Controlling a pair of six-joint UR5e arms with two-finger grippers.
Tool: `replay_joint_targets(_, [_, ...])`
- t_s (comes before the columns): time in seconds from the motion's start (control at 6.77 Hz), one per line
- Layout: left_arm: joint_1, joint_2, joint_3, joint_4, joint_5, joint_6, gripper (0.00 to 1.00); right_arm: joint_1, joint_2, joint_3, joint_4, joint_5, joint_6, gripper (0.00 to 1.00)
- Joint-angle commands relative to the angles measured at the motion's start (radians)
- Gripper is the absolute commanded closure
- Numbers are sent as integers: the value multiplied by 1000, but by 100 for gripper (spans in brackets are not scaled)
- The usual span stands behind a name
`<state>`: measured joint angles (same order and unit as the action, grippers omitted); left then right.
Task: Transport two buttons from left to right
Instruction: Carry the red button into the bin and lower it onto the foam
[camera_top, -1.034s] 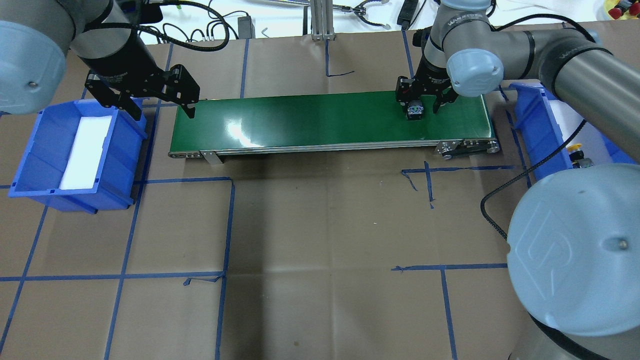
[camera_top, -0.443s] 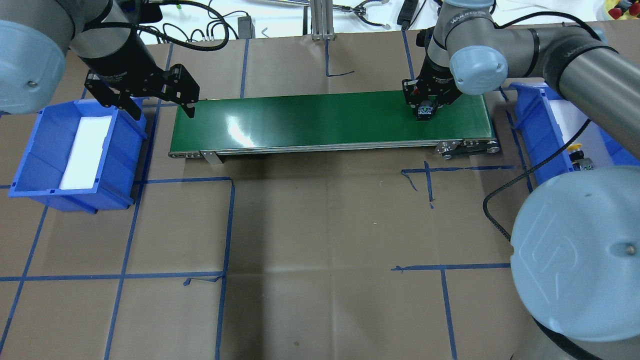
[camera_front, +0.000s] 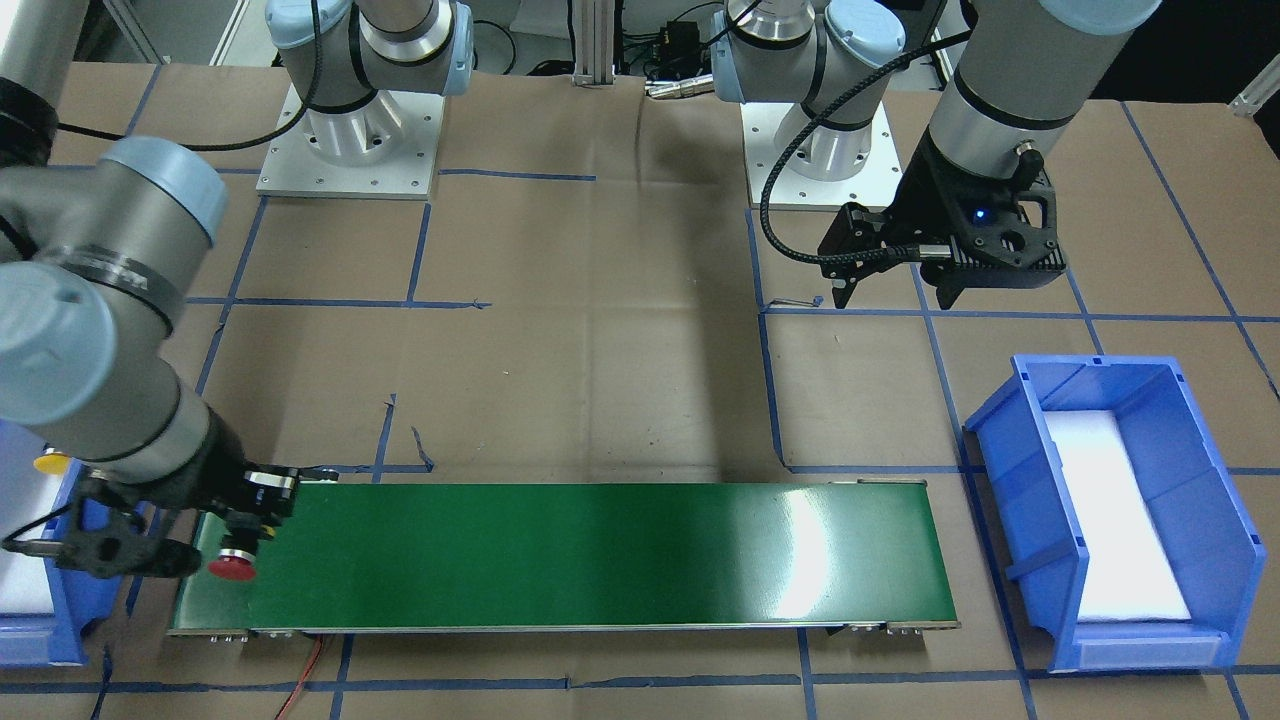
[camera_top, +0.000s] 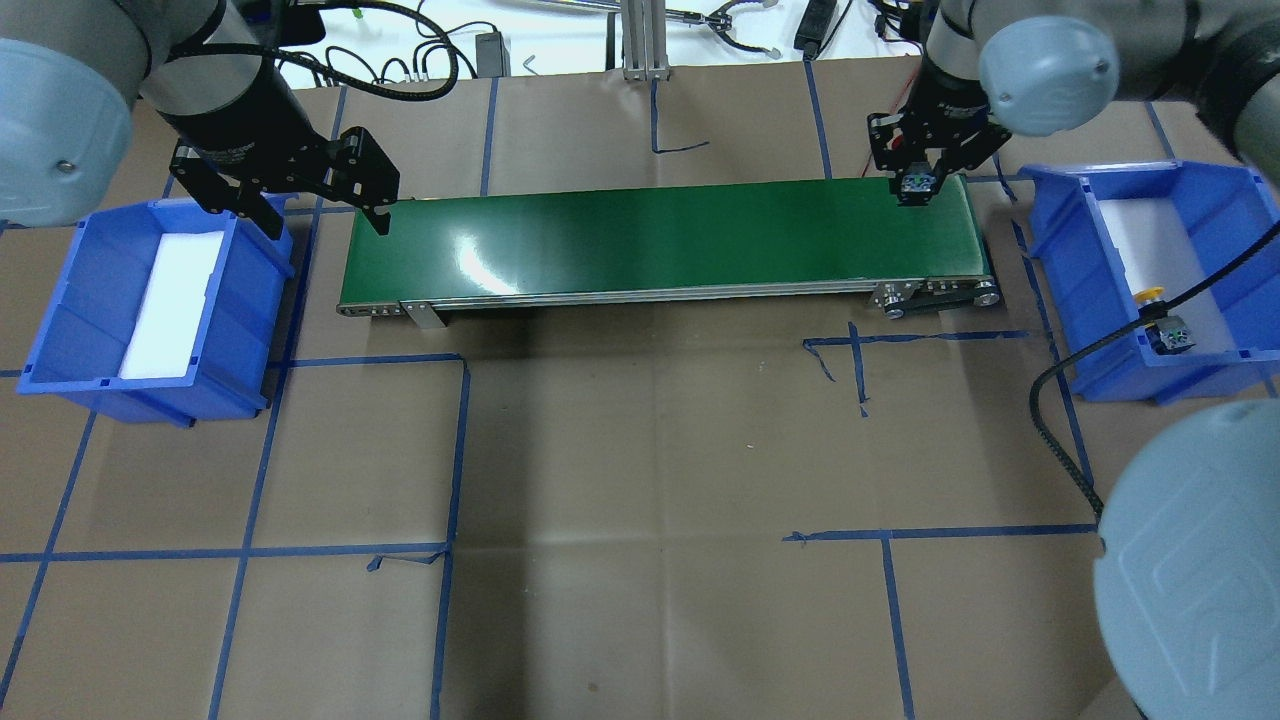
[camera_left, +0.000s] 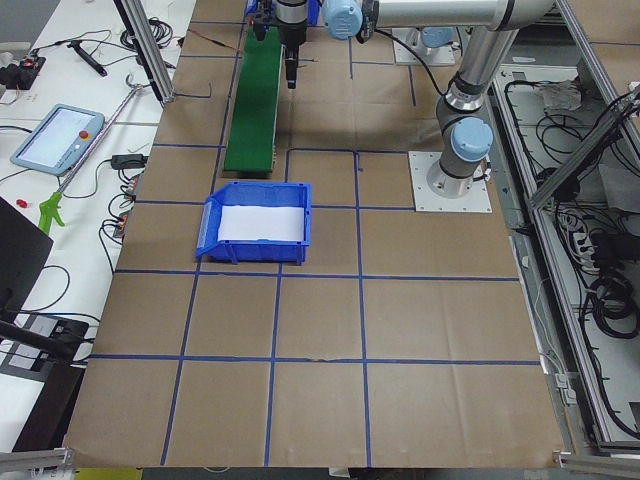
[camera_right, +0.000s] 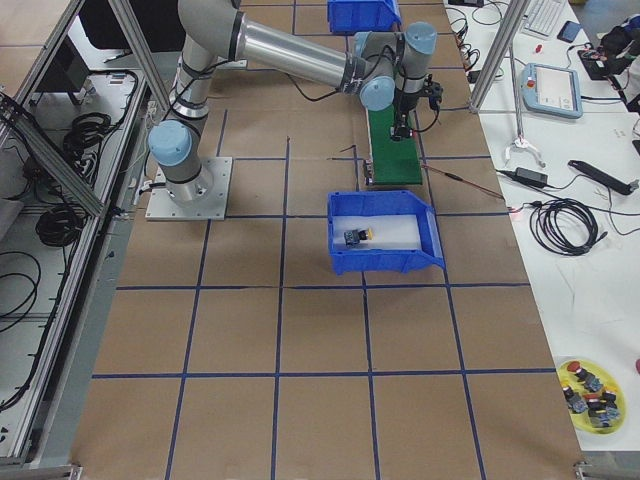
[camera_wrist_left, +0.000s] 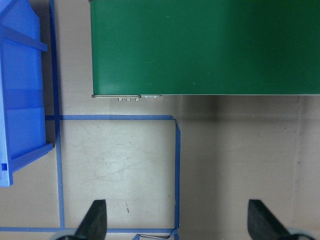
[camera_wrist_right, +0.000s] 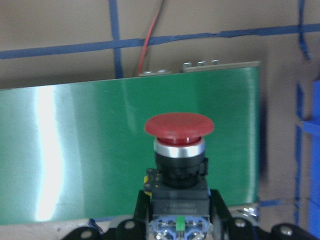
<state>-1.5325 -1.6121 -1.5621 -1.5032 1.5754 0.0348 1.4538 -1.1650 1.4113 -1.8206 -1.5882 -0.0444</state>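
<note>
With your right gripper (camera_top: 917, 188) clenched on the red button (camera_wrist_right: 178, 125) over the belt (camera_top: 650, 240) end, upper right overhead, clear the bin (camera_top: 1058, 255) wall and lower it beside the yellow button (camera_top: 1152, 294); left gripper (camera_top: 328, 226) hangs released.

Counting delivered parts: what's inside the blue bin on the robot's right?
The right bin holds a white liner with the yellow button lying on it. Nothing else shows; the liner covers the floor beneath.

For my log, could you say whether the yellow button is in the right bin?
In: overhead, the yellow button lies inside the right bin.
</note>
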Motion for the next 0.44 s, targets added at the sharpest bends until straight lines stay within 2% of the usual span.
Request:
replay_joint_targets(0.0, [0,0,2,0,0,-1,0,-195,-76,-44,127,7,-235,98])
replay_joint_targets(0.3, [0,0,2,0,0,-1,0,-405,-50,-49,104,16,-509,98])
